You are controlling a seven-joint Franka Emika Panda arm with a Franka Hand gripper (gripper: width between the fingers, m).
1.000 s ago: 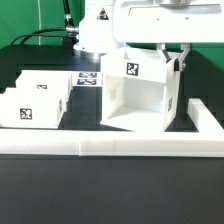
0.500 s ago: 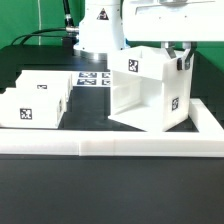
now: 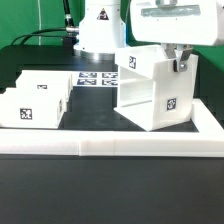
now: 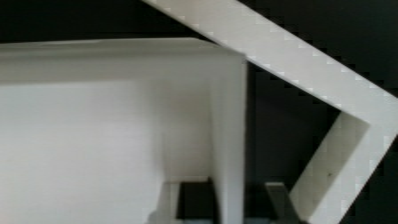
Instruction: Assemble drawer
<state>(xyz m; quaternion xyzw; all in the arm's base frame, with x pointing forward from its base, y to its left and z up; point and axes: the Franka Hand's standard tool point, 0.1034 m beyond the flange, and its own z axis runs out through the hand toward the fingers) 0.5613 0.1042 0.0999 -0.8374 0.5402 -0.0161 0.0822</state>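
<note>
Black tabletop (image 3: pixel 95 120) beneath boxy, smooth white drawer box (image 3: pixel 150 95)

My exterior camera faces the robot base (image 3: pixel 100 28) across the counter (image 3: pixel 100 190), slightly raised; my wrist camera sits tight against the shared drawer box (image 3: pixel 152 95).

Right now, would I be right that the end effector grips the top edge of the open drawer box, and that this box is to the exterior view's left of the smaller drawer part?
Not quite: the open drawer box is to the exterior view's right of the smaller drawer part, not its left, as the exterior view shows. The rest holds: the end effector grips the box's top edge.
</note>
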